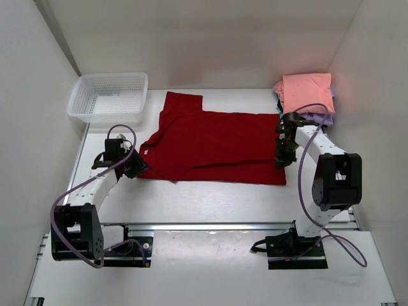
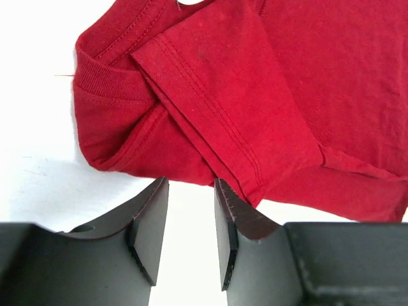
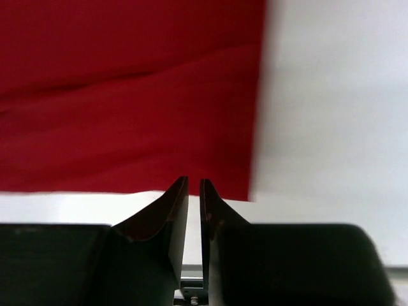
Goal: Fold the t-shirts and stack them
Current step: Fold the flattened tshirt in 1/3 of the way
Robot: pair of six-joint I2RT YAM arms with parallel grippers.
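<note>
A plain dark red t-shirt [image 1: 217, 143] lies flat in the middle of the table, one sleeve folded over its body. My left gripper [image 1: 137, 167] sits at the shirt's near-left corner by the collar. In the left wrist view it [image 2: 191, 182] is open and empty, just short of the shirt's folded sleeve hem [image 2: 255, 95]. My right gripper [image 1: 280, 159] is at the shirt's near-right corner. In the right wrist view it [image 3: 194, 182] is nearly closed with a thin slit, holding nothing, its tips at the red hem [image 3: 127, 95]. A salmon pink folded shirt [image 1: 307, 91] tops a stack over a lavender one [image 1: 322, 118].
A white mesh basket [image 1: 111, 75] stands at the back left corner. The stack of folded shirts sits at the back right against the wall. White walls close in the table on the left, right and back.
</note>
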